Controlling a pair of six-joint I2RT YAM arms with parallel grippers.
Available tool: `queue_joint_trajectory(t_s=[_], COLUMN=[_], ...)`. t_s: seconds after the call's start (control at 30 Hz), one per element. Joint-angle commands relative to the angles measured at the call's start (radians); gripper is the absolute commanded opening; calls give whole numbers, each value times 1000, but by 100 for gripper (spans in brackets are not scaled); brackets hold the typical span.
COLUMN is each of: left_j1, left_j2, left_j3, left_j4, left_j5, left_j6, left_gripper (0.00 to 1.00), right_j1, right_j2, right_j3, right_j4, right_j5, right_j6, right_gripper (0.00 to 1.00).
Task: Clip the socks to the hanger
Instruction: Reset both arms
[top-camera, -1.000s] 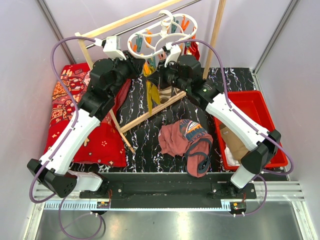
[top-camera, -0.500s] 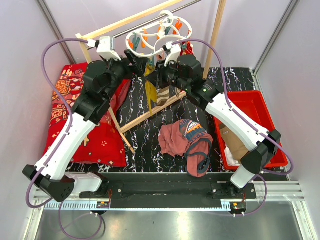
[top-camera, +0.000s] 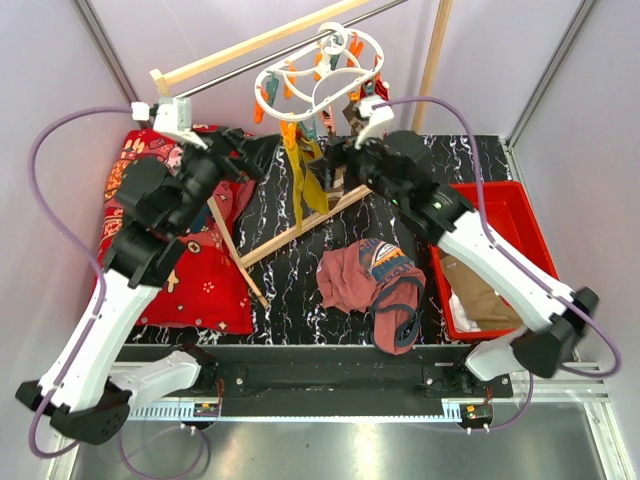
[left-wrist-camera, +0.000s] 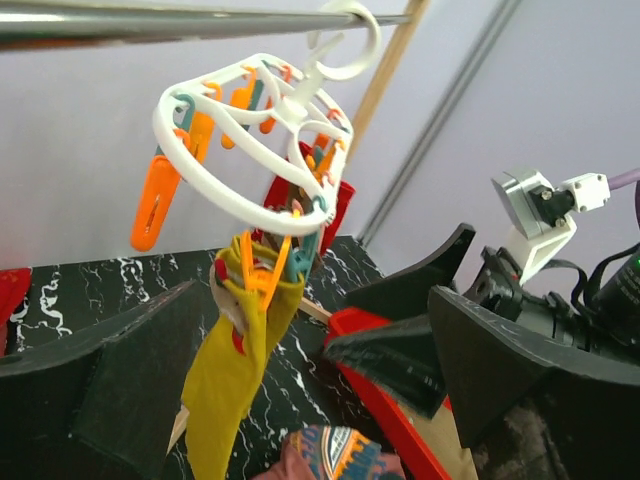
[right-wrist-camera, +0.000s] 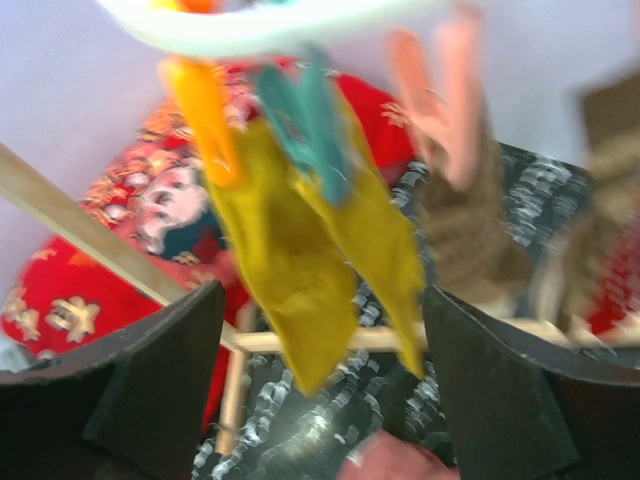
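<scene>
Your hanger (top-camera: 318, 72) hung from the rail (left-wrist-camera: 150, 22) at 12 o'clock, with two mustard socks (top-camera: 303, 180) pegged beneath it and a brown sock (right-wrist-camera: 465, 235) seemingly clipped beside them. Your left claw (left-wrist-camera: 300, 335) and right claw (right-wrist-camera: 320, 345) both stood spread apart and empty near them. Tan fabric (top-camera: 470, 285) in the bin (top-camera: 500, 210) at 3 o'clock perhaps awaited hanging.

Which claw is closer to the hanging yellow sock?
Right. The right gripper faces the yellow sock from close by; the left gripper is farther off on the opposite side.
</scene>
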Motion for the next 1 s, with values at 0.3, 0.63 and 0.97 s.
queue_joint_trajectory(t_s=[0.3, 0.63, 0.97], left_j1=[5, 5, 5], left_j2=[-414, -667, -768], left_j3=[-297, -585, -782], left_j4=[-123, -194, -123], left_j5=[-107, -271, -331], left_j6=[142, 165, 184], left_gripper=[99, 99, 99], right_j1=[6, 4, 6], right_j2=[-554, -974, -1173], right_j3=[-469, -759, -862], right_j4=[33, 35, 44], right_j5=[649, 876, 924], right_j6=[-161, -265, -326], right_gripper=[100, 100, 100])
